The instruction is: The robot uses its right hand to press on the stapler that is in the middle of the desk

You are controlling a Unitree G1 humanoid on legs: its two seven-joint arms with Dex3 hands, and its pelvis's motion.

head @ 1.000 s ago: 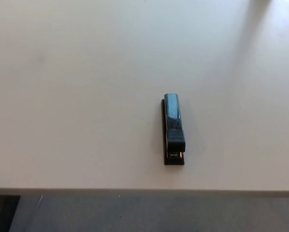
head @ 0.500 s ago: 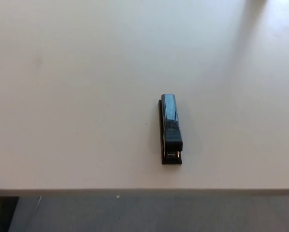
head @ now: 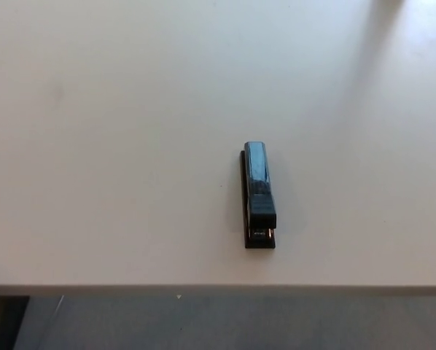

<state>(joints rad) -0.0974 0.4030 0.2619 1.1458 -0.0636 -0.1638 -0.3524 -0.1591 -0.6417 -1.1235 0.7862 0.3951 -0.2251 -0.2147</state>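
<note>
One stapler point(head: 259, 195), black, glossy, long and narrow, box-shaped, a pale sheen along its top arm; it lies flat with its length running away from the desk's near edge, a glint of metal at the end closest to that edge. It sits a little right of the desk's middle, near the front edge. Desk point(head: 116, 146): off-white, smooth, matte, bare around the stapler. Floor point(head: 225, 321) below the desk's front edge: grey. Neither robot hand shows, so their pose cannot be told

The desk point(head: 130, 146) runs off the picture's top, left and right edges, the stapler point(head: 259, 194) shows too small to read its near-end metal parts, and neither hand shows.
</note>
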